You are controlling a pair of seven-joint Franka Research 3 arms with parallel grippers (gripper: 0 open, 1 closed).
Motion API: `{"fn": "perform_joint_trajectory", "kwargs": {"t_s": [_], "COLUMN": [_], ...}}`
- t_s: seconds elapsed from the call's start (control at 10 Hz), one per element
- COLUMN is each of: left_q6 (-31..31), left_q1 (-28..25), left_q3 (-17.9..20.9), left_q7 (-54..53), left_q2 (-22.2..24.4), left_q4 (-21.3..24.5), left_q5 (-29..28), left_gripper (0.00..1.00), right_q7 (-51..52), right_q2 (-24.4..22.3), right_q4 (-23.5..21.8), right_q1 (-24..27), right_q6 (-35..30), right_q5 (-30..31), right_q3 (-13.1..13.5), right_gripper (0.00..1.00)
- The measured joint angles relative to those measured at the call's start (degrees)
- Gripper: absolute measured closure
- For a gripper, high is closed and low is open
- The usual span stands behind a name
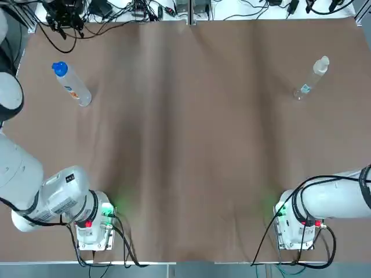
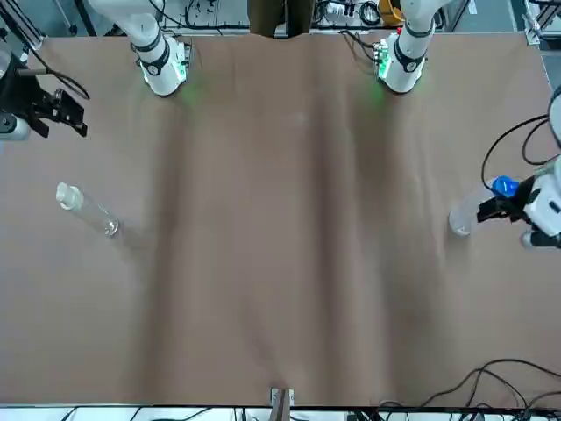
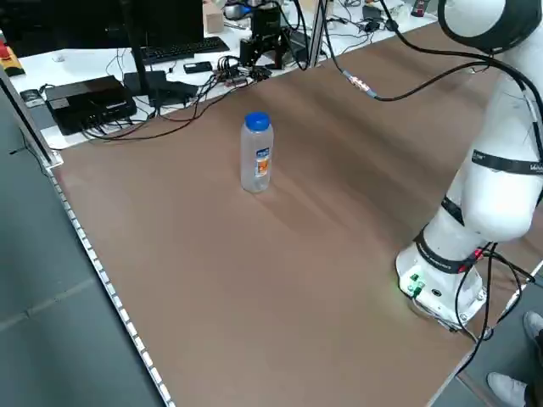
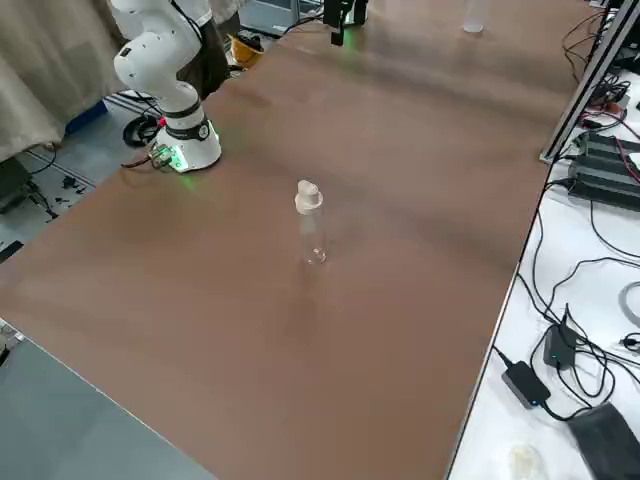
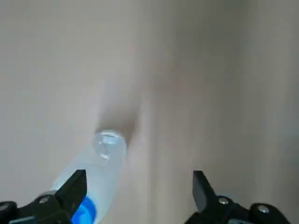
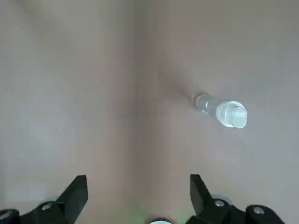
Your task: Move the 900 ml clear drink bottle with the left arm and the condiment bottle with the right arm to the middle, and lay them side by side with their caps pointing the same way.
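The clear drink bottle (image 1: pixel 71 84) with a blue cap stands upright at the table's far left, also seen in the left side view (image 3: pixel 256 155). My left gripper (image 5: pixel 139 195) hovers above it, open; the bottle's blue cap (image 5: pixel 84 212) shows beside one finger. In the front view this gripper (image 2: pixel 493 210) sits just outward of the bottle (image 2: pixel 460 219). The condiment bottle (image 1: pixel 311 79), slim and clear with a white cap, stands at the far right. My right gripper (image 6: pixel 138 196) is open and high above the table, apart from that bottle (image 6: pixel 223 111); the front view shows it (image 2: pixel 74 114) near the table's edge.
A brown cloth (image 1: pixel 191 145) covers the table. Cables and black gear (image 1: pixel 66 20) lie along the far edge. Both arm bases (image 1: pixel 93 226) (image 1: pixel 297 226) stand along the near edge. A keyboard and boxes (image 3: pixel 93 93) sit on a side desk.
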State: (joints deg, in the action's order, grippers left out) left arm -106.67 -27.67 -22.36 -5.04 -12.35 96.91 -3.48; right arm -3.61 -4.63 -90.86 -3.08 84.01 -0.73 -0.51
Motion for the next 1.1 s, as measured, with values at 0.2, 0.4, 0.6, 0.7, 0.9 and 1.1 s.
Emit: {"fn": "perform_joint_trajectory", "kwargs": {"t_s": [0.2,0.4,0.6,0.7,0.9,1.1], "left_q6": [-2.44,-9.12,-12.85,-13.77,-15.08,-15.18], "left_q1": [-1.94,-2.79,-3.63,-4.04,-4.21,-4.68], "left_q3": [-0.03,-0.03,-0.05,-0.04,-0.04,-0.05], "left_q7": [-0.90,-1.00,-1.00,-1.00,-1.00,-0.88], "left_q2": [2.12,5.43,7.39,7.68,7.71,7.72], "left_q4": [2.79,9.63,14.04,14.98,15.98,16.28], "left_q5": [-0.02,-0.03,-0.03,-0.03,-0.03,-0.03], "left_gripper": [0.00,0.00,0.00,0.00,0.00,0.00], "right_q7": [0.00,0.03,0.84,1.71,2.40,6.74], "right_q2": [0.04,0.11,0.19,0.27,0.41,0.44], "right_q4": [-0.45,-2.25,-5.17,-7.05,-11.04,-18.32], "right_q1": [0.64,2.72,5.41,6.36,7.03,9.37], "right_q6": [-0.01,0.22,1.90,4.16,8.91,17.38], "right_q5": [0.12,0.21,0.29,0.46,1.47,2.60], "right_q3": [0.43,0.73,0.93,0.99,1.00,1.04], "right_gripper": [0.04,0.04,0.04,0.04,0.04,0.04]}}
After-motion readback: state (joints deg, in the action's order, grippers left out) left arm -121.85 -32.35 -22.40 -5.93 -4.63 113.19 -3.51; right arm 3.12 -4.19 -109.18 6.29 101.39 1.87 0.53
